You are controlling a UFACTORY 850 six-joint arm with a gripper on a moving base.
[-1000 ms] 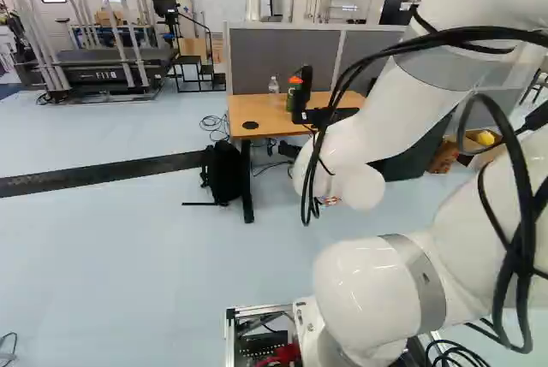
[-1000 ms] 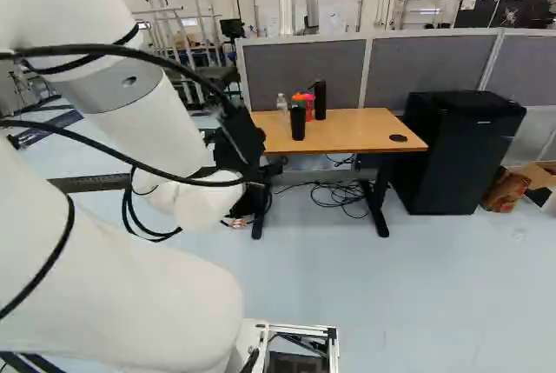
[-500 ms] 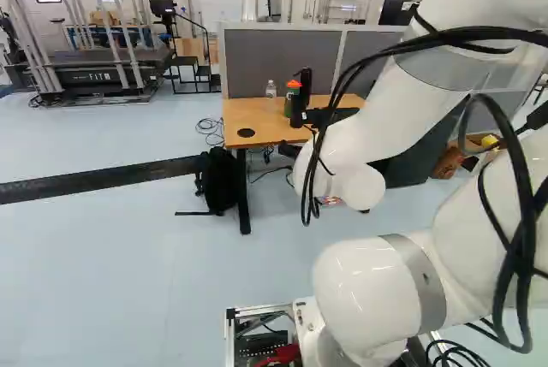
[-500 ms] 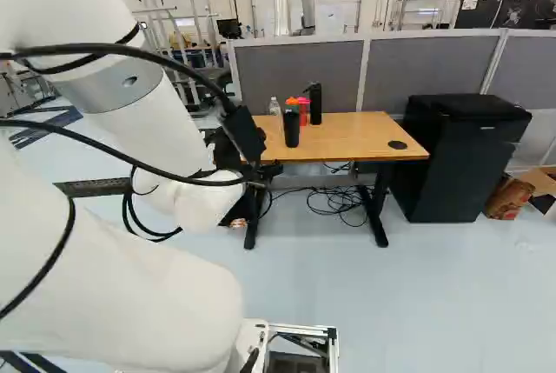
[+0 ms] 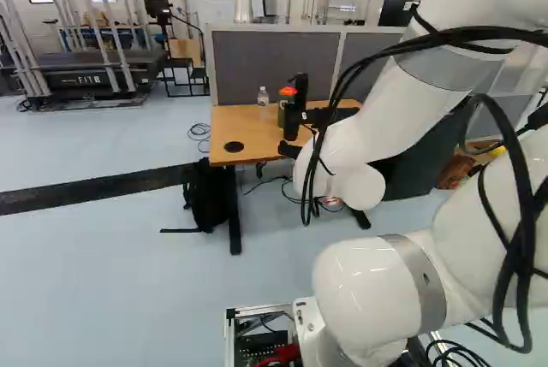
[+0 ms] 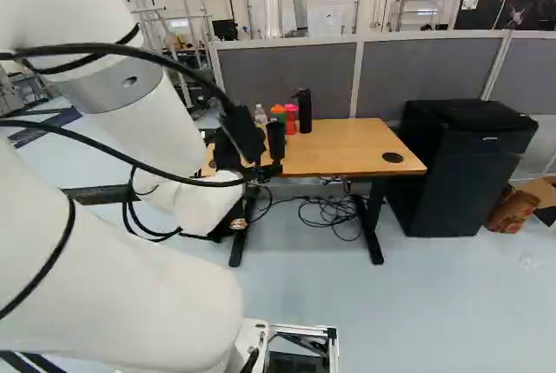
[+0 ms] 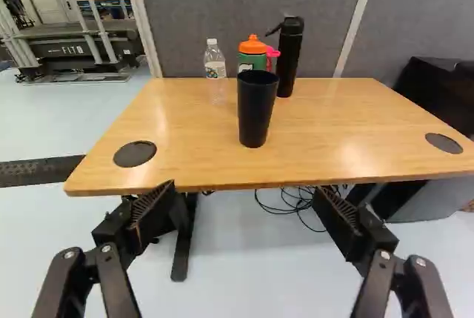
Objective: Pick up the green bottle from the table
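We record the task's thing, a green bottle with an orange lid (image 7: pixel 252 57), upright on the wooden tabletop with black legs (image 7: pixel 333 129), near its far edge and closer to the corner on the side of a black backpack (image 5: pixel 208 192) than to the one by a black box-shaped cabinet (image 6: pixel 465 164). In the wrist view a tall black tumbler (image 7: pixel 256 109) stands nearer the near edge and hides the bottle's lower part; we cannot tell whether the two touch. A clear plastic bottle with a white cap (image 7: pixel 215 70) is beside the green one on the backpack side; a red bottle with a pink lid (image 6: pixel 291 119) and a tall black bottle with a spout (image 7: pixel 289 55) are on the cabinet side. Two round black caps (image 7: pixel 135 153) are set in the top, one toward each end. Our black two-finger gripper (image 5: pixel 294 133), seen beyond the white arm (image 5: pixel 419 102) in the left base view, has nothing in its grasp: in the wrist view we see the gripper (image 7: pixel 245 188) with its fingers spread wide, the tumbler ahead of the gap. A grey partition (image 6: pixel 278 73) rises behind the far edge, and loose black cables (image 6: pixel 334 215) lie beneath the tabletop
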